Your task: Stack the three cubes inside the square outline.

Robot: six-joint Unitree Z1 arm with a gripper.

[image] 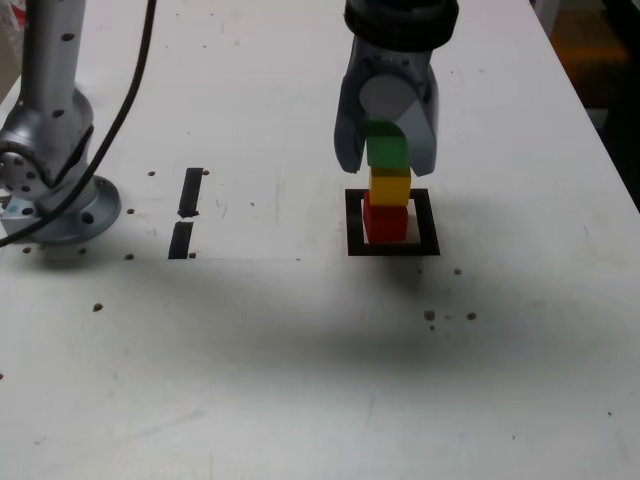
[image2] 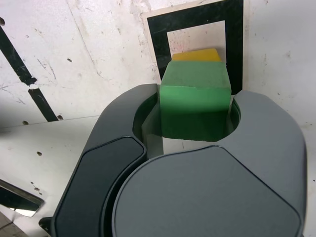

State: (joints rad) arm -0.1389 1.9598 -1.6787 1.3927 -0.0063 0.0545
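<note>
Three cubes stand stacked inside the square outline [image: 392, 247]; the gripper [image: 388, 150] clamps the green cube [image: 386, 150], letting go remains.

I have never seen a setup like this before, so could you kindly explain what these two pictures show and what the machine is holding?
This is a single robot arm on a white table; its silver base is bolted down at the exterior view's left. One picture comes from a camera standing off the arm, the other from a camera on its wrist, looking past the dark grey gripper. The gripper is shut on a small green cube, which sits on top of a yellow cube, which sits on a red cube. That tower stands inside a square outline of black tape. Two short black tape strips lie nearer the base, and small dark specks dot the table.
</note>
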